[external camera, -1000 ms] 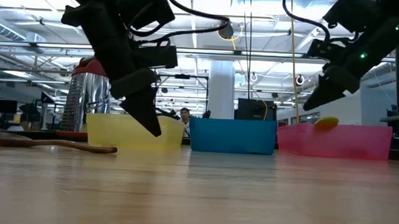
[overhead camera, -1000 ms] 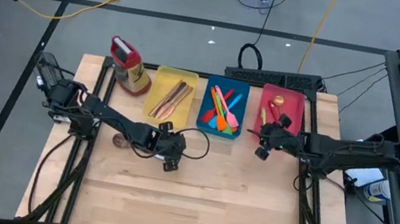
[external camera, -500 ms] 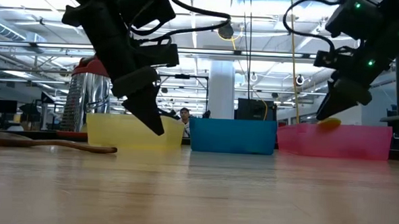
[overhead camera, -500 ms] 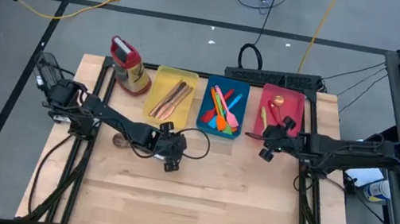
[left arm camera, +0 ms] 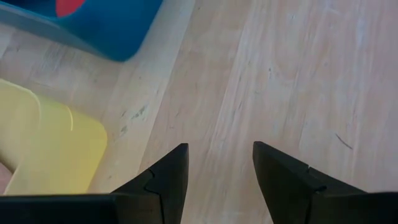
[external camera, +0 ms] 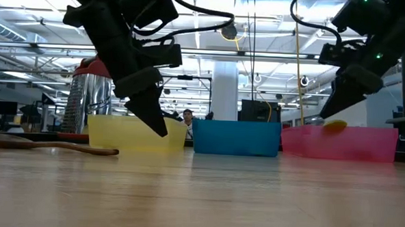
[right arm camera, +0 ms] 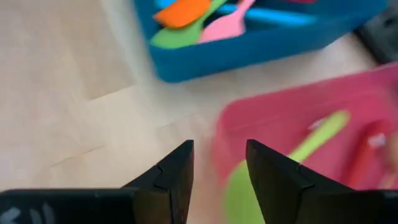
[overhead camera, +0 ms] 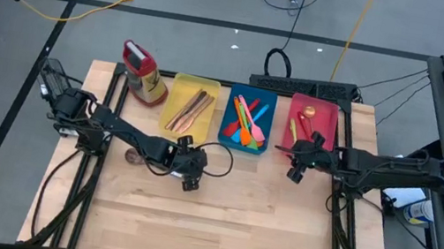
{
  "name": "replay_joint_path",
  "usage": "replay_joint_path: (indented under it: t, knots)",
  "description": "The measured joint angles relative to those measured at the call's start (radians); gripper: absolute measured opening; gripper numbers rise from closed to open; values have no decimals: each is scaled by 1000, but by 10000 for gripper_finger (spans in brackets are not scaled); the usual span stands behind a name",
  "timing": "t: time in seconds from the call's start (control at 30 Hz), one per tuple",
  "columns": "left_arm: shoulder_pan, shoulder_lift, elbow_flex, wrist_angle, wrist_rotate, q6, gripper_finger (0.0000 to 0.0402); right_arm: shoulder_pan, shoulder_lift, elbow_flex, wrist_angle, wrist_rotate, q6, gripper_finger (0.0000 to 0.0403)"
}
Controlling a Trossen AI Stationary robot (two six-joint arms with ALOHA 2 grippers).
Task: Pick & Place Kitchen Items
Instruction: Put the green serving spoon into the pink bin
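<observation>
Along the table's [overhead camera: 215, 222] far edge, three trays in a row: yellow tray [overhead camera: 190, 104], blue tray [overhead camera: 249, 119], pink tray [overhead camera: 312, 124]. One red-topped metal grater stands beside the yellow tray, on its outer side.

Yellow tray: brown wooden spoons [overhead camera: 190, 110], about three, bunched lengthwise; exact count unclear. Blue tray: coloured plastic utensils [overhead camera: 248, 121], orange, green, pink and blue among them, roughly five or six, overlapping. Pink tray: a green utensil [right arm camera: 298, 158], a yellow piece [overhead camera: 307, 112], something red; too blurred to count surely.

One more wooden spoon [external camera: 50, 146] lies on the bare table, on the left arm's side, outside every tray.

Left gripper [overhead camera: 187, 179] hovers over open wood just in front of the gap between yellow and blue trays; fingers parted, nothing between them. Right gripper [overhead camera: 293, 171] sits at the near edge of the pink tray, toward its blue-tray corner; fingers apart by a narrow gap, empty.
</observation>
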Motion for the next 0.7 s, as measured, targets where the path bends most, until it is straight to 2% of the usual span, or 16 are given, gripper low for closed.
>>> replay_joint_path:
  t: [0.07,0.13,0.37,0.53,0.7]
  knots:
    - [0,0,0,2,0,0,182,0,-2,7,-25,-43,51,139]
    - [0,0,0,5,0,1,182,1,0,13,-70,-33,90,139]
    - [0,0,0,27,0,17,182,0,37,12,-152,133,170,139]
    - [0,0,0,32,0,19,182,-3,49,12,-169,318,237,139]
    - [0,0,0,32,0,19,182,-49,51,12,-252,318,321,139]
